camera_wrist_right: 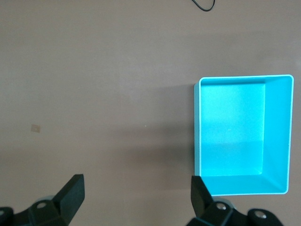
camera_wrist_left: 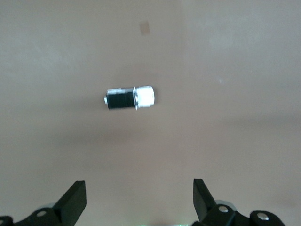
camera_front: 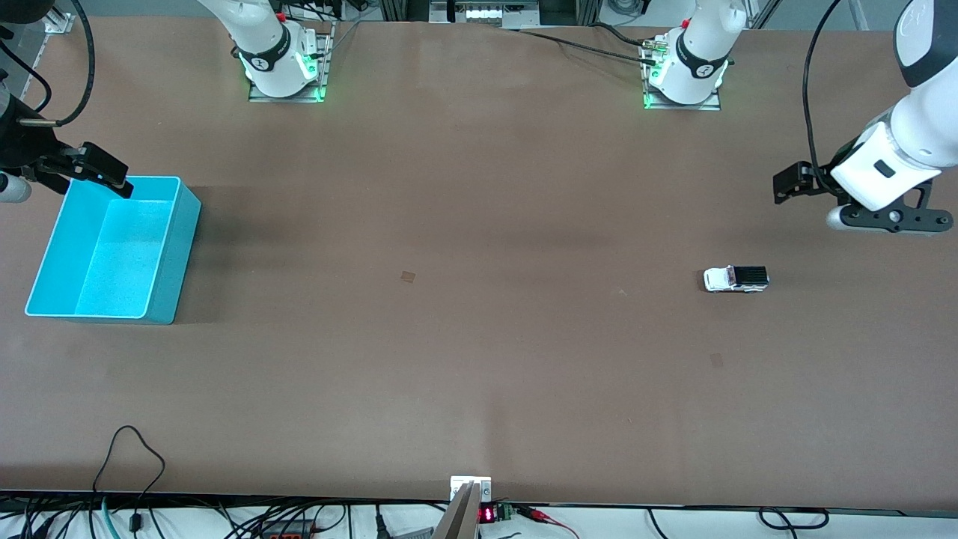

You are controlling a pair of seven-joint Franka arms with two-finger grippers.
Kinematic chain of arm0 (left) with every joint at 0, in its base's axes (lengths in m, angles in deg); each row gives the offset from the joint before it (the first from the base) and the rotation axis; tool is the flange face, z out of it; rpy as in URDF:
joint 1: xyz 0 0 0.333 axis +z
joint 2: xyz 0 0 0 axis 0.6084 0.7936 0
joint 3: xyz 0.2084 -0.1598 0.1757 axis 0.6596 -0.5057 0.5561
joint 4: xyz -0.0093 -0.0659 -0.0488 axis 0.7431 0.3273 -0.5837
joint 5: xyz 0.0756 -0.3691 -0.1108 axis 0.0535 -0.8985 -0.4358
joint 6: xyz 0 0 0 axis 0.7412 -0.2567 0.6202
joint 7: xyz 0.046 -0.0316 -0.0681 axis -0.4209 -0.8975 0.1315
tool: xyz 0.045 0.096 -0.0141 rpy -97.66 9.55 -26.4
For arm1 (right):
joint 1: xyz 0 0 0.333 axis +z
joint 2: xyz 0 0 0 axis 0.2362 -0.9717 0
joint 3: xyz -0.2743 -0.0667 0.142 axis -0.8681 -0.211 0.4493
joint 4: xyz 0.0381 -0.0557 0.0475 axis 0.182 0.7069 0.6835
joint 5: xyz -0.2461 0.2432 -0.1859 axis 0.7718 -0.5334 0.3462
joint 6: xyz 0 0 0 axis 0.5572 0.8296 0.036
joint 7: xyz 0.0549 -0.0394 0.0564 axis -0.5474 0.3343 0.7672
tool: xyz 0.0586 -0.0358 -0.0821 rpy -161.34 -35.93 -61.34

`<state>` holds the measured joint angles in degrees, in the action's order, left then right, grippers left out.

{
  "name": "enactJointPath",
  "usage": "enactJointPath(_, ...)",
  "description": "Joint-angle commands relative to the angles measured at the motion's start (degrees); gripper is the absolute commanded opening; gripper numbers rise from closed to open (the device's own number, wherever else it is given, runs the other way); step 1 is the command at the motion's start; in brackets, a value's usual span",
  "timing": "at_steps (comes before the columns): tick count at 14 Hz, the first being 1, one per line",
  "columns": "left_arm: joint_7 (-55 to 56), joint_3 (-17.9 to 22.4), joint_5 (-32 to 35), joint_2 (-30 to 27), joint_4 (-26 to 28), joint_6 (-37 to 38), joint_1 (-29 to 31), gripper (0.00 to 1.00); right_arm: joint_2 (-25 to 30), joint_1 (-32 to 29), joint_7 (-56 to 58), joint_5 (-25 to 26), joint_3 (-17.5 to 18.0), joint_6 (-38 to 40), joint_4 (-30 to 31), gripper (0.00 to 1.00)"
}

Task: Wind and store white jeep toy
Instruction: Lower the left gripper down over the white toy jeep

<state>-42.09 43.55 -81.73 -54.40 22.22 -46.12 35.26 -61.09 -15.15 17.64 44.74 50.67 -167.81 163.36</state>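
A white jeep toy (camera_front: 736,279), small and boxy with a glossy pale body and a black ribbed panel over its rear, stands on its wheels on the matte brown table (camera_front: 464,337) toward the left arm's end. It lies well apart from a cyan bin (camera_front: 171,254), a smooth-walled rectangular plastic tub with rounded corners and a faintly speckled floor, which sits toward the right arm's end with nothing inside it.

The left gripper (camera_front: 786,183) hangs in the air above the table near the toy, carried on a bent white arm with a black wrist bracket; in the left wrist view its two black, wedge-shaped fingers (camera_wrist_left: 75,200) stand spread wide and hold nothing, with the toy (camera_wrist_left: 130,98) on the bare surface between and ahead of them.

The right gripper (camera_front: 112,176) hovers over the bin's edge nearest the robots' bases, its dark fingers (camera_wrist_right: 73,193) likewise parted and empty in the right wrist view, the bin (camera_wrist_right: 277,136) just beside one fingertip.
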Motion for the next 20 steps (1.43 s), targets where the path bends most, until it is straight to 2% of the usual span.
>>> enactJointPath(1, -2.4, -0.3, 0.4, 2.0, -0.1, 4.1, -0.1, 1.0, 0.7, -1.3, 1.4, -1.1, 0.9, 0.1, 0.1, 1.0)
enactJointPath(2, -6.2, -0.3, 0.6, 2.1, -0.1, 6.9, -0.3, 1.0, 0.7, -1.3, 1.4, -1.1, 0.9, 0.1, 0.1, 1.0)
enactJointPath(5, -17.7, -0.2, 1.1, 4.0, 0.1, 7.0, 1.0, 1.0, 0.7, -1.2, 1.3, -1.1, 0.9, 0.0, 0.1, 1.0)
enactJointPath(7, -26.0, -0.1, 1.3, 4.9, 0.8, 4.9, 1.7, 1.0, 0.7, -1.2, 1.3, -1.1, 0.9, 0.0, 0.1, 1.0)
enactJointPath(10, -41.4, 0.0, 1.4, 6.5, 2.9, -0.7, 6.1, 1.0, 0.7, -1.2, 1.3, -1.1, 0.9, 0.0, 0.1, 1.0)
enactJointPath(13, -57.6, 0.0, 6.0, 6.8, 9.6, -11.9, 6.8, 1.0, 0.7, -1.2, 1.4, -1.1, 0.9, 0.1, 0.1, 1.0)
enactJointPath(18, -74.5, 0.1, 6.6, 6.9, 24.3, -34.1, 8.3, 1.0, 0.8, -1.2, 1.4, -1.1, 0.9, 0.2, 0.1, 1.0)
enactJointPath(20, -79.3, 0.0, 6.8, 8.4, 28.6, -43.1, 8.3, 1.0, 0.9, -1.2, 1.4, -1.1, 0.9, 0.2, 0.1, 1.0)
